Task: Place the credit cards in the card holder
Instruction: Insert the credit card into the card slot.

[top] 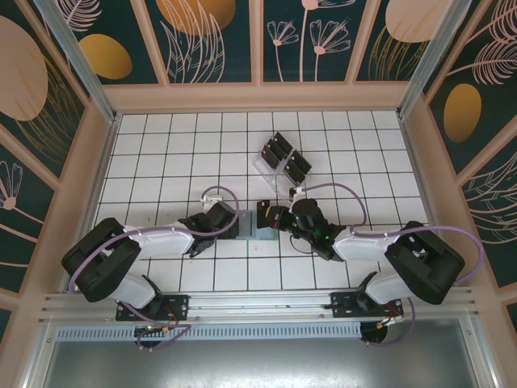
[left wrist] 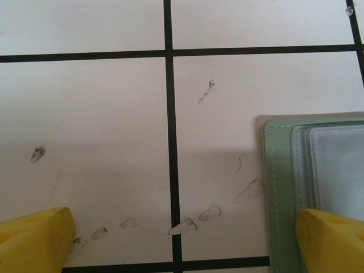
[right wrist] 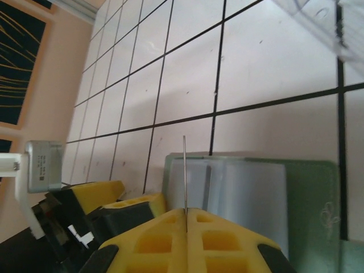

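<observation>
Sage-green card holder [left wrist: 276, 199]; black credit cards [top: 298, 164]; white table [top: 161, 153], black grid.

Card holder [top: 262, 234] mid-table [top: 161, 153], rack [top: 269, 170] w/ credit cards [top: 297, 165] behind

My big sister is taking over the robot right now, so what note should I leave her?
Left gripper: wide open, low over the table, one fingertip above the card holder's edge.
Right gripper: shut on one black credit card, poised over the holder's clear pockets.
The holder lies open between the grippers; the other cards stand in the clear rack farther back.
Done: one card picked up. Left: slide it into a pocket, then fetch the rest.
</observation>
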